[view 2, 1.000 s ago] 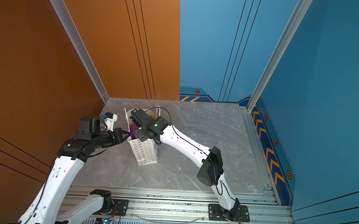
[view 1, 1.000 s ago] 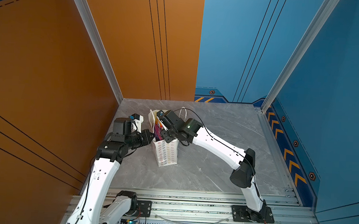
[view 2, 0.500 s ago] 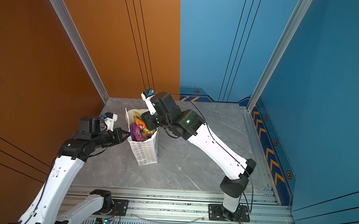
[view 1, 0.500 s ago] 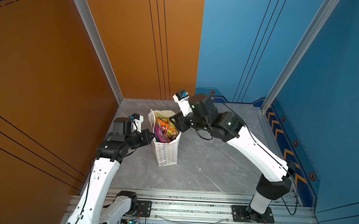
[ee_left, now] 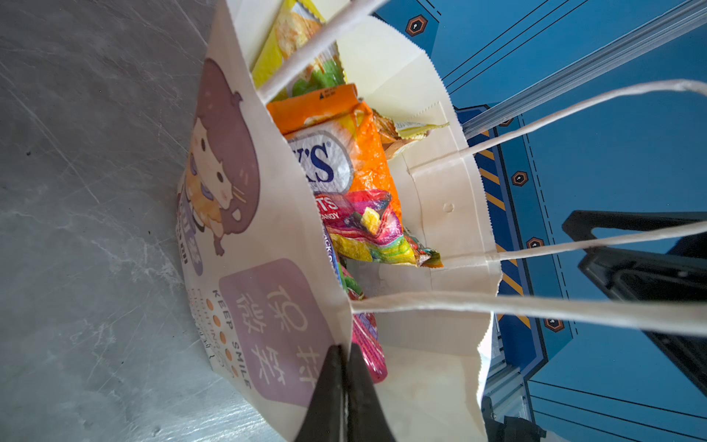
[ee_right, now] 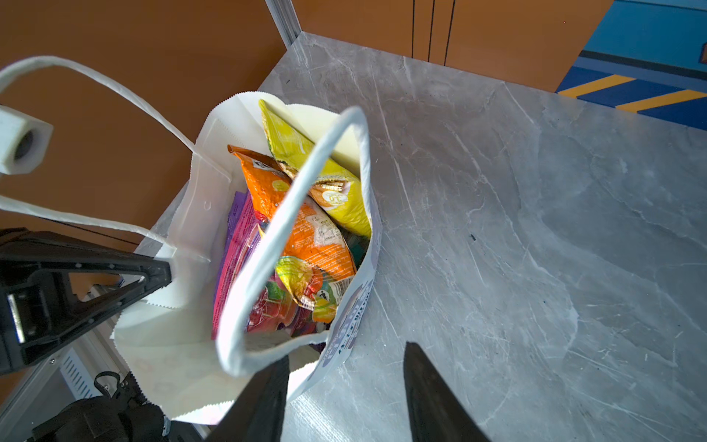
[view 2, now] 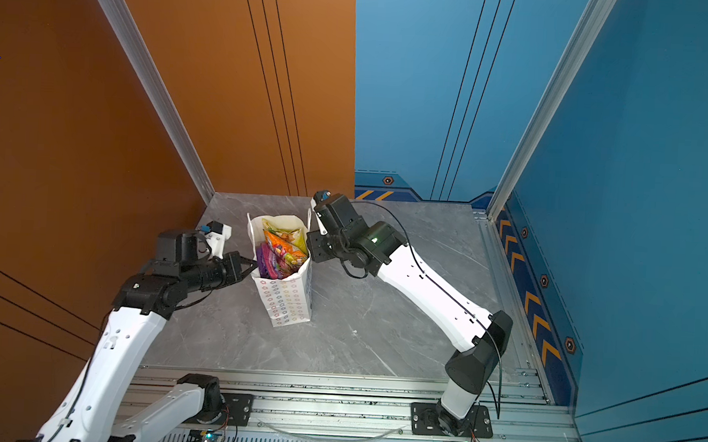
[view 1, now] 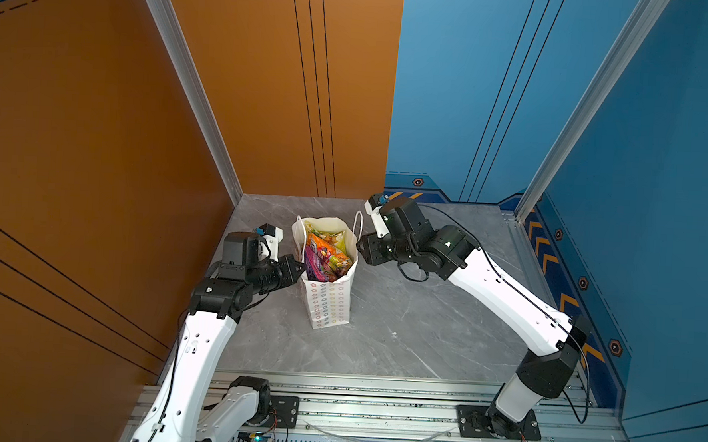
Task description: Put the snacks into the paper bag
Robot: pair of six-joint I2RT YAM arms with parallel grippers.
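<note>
We see the grey marble-patterned table (view 1: 400,341) first, and on it, left of the middle, the paper bag (view 1: 328,304), which we take as our landmark. The bag stands upright with its mouth open; its front bears a cartoon girl (ee_left: 222,168), and small coloured star outlines cover the side facing the rail in both top views (view 2: 283,303).

Inside the bag sit the snacks (view 1: 325,256), stacked on edge and filling it nearly to the rim: an orange packet (ee_right: 306,233) in the middle, a yellow-green one (ee_right: 336,191) behind it toward the bag's far end, purple and pink ones (ee_right: 237,245) against the bag's wall on the left arm's side.

The left gripper (ee_left: 343,350) is at the bag's rim, on the bag's left side, its jaws pressed together on the paper edge of the front panel. The right gripper (ee_right: 344,382) hangs just beside the bag on its opposite side, above the table, jaws apart with nothing between them; one finger (ee_right: 264,398) lies near the rim, under the loop of the white cord handle (ee_right: 290,214).
</note>
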